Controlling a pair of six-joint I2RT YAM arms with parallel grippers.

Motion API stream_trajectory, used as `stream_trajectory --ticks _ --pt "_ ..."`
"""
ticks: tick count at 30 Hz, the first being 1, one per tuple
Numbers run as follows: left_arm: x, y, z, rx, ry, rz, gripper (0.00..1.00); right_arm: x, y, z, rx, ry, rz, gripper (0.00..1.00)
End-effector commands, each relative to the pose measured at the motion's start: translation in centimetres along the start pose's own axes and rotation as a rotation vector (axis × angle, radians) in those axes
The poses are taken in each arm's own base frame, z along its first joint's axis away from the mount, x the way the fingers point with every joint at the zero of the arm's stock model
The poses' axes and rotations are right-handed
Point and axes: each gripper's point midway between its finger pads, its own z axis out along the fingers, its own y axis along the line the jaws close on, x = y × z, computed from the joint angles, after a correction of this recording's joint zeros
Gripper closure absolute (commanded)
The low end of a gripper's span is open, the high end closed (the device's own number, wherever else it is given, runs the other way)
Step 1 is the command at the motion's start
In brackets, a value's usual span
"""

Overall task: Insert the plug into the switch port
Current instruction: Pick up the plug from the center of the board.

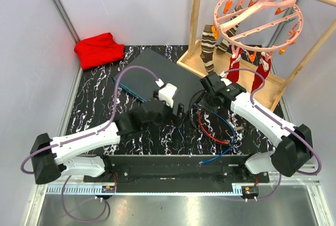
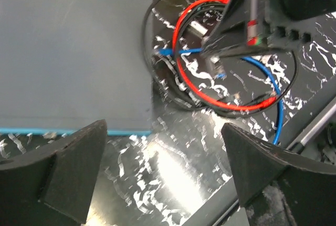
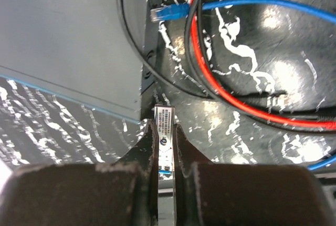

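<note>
Red cloth (image 1: 98, 49) lies behind switch's left end, by the wall. Switch (image 1: 149, 71) sits flat on marbled table (image 1: 94, 108), teal front edge facing near-left. Sockets along that edge are too small to make out in any view, & from above its near-right corner is covered by L arm's black gripper. L gripper (image 2: 164, 136) hovers just in front of switch's right corner, fingers (image 2: 73, 168) spread wide w/ nothing between them. R gripper (image 3: 164, 139) is clamped tight on the plug (image 3: 163, 118), a thin silver labelled piece sticking out past the fingertips, tip just off switch's front-right corner. Touching or not, can't tell, & plug's lower half is buried between the pads. L wrist view is blurred, so plug barely shows there. Right of switch lies a coil of red, blue & black cables (image 1: 215, 126), w/ blue connector (image 3: 168, 11) beside switch's side wall. Further right stands wooden rack (image 1: 197, 21) w/ pink peg ring (image 1: 247, 12), cut off by frame edge
</note>
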Motion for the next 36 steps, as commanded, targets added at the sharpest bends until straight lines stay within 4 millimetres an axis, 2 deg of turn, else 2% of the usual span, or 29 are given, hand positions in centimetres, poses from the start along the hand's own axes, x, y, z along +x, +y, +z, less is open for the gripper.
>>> stream_trajectory --ticks 1,5,11,18,26,30,34,36 --pt "-4.3 -2.2 1.2 -0.025 -0.151 -0.043 0.16 -0.4 2.1 -2.8 -0.085 -0.003 0.095 1.0" --pt "-3.4 -4.2 3.0 -0.005 -0.109 -0.006 0.19 -0.2 2.3 -3.5 -0.11 0.013 0.119 1.0" --pt "-2.2 -5.5 5.2 -0.015 -0.066 0.055 0.25 0.3 2.3 -3.7 -0.123 0.036 0.126 1.0" --pt "-1.4 -5.9 6.8 -0.043 -0.038 0.138 0.35 0.3 2.5 -4.0 -0.137 0.041 0.138 1.0" --pt "-0.2 -5.3 8.3 -0.104 -0.017 0.209 0.48 0.5 2.9 -4.0 -0.151 0.054 0.153 1.0" --pt "0.0 -4.9 8.5 -0.126 -0.024 0.218 0.65 0.5 3.2 -4.1 -0.166 0.057 0.161 1.0" --pt "-0.3 -4.9 8.1 -0.112 -0.039 0.216 0.93 0.7 3.2 -3.9 -0.171 0.061 0.161 1.0" --pt "-0.8 -5.1 7.8 -0.097 -0.064 0.204 1.0 0.5 3.2 -3.8 -0.175 0.053 0.17 0.97"
